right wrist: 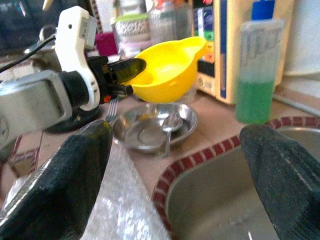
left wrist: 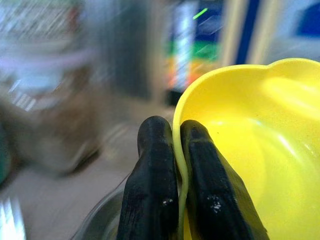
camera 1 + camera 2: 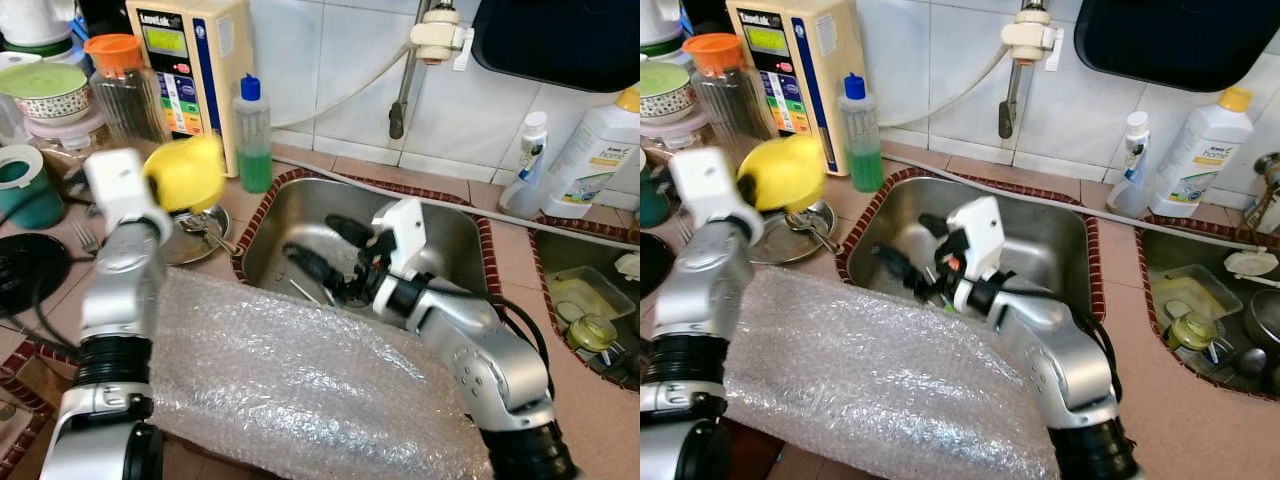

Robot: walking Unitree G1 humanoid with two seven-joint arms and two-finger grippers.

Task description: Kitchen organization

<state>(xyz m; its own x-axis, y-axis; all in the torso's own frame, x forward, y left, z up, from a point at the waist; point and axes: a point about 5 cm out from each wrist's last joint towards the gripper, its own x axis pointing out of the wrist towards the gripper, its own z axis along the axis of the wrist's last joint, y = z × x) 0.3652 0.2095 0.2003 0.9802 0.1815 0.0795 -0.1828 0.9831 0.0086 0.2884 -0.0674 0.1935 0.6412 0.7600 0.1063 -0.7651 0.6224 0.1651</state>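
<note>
One yellow bowl (image 3: 185, 172) was pinched at its rim by left gripper (image 2: 177, 165), raised over steel dish (image 3: 195, 235) at ten o'clock of sink (image 3: 440, 240); right gripper (image 3: 328, 250) gaped, empty; tidying barely begun, judging by clutter.

the left arm reaches forward and up, its wrist raised, and the left gripper (image 1: 120, 77) has its two black fingers (image 2: 152, 185) pinched tight together on a thin rim. the right arm bends at the elbow and angles inward, its right gripper (image 3: 322, 248) held high with fingers spread wide.
</note>
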